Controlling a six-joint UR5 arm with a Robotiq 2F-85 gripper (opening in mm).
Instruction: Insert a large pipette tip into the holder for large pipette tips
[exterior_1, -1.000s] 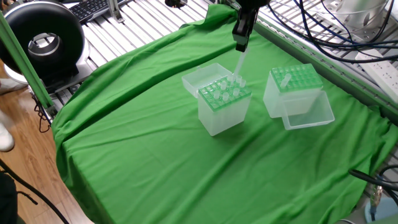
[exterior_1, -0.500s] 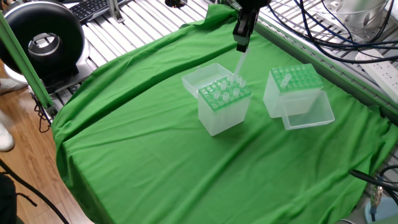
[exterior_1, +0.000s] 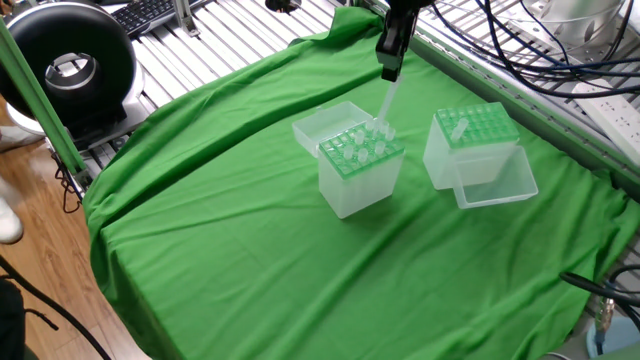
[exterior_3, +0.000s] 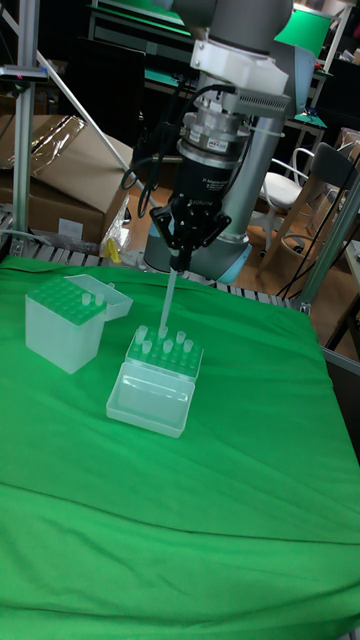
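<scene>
My gripper is shut on the upper end of a large pipette tip, a long whitish cone hanging almost upright. Its lower end sits at the back row of the middle box, whose paler top bristles with clear tips. I cannot tell whether the point is clear of that box. The holder for large pipette tips, with its bright green hole grid and open clear lid, stands apart to the side, in the fixed view to the right of the gripper.
The middle box's clear lid lies open beside it. A green cloth covers the table. Cables and a metal frame run along the far right edge. A black round device sits off the cloth at the far left.
The gripper has crept upward very slightly with the tip still in it. Both boxes stay where they were.
</scene>
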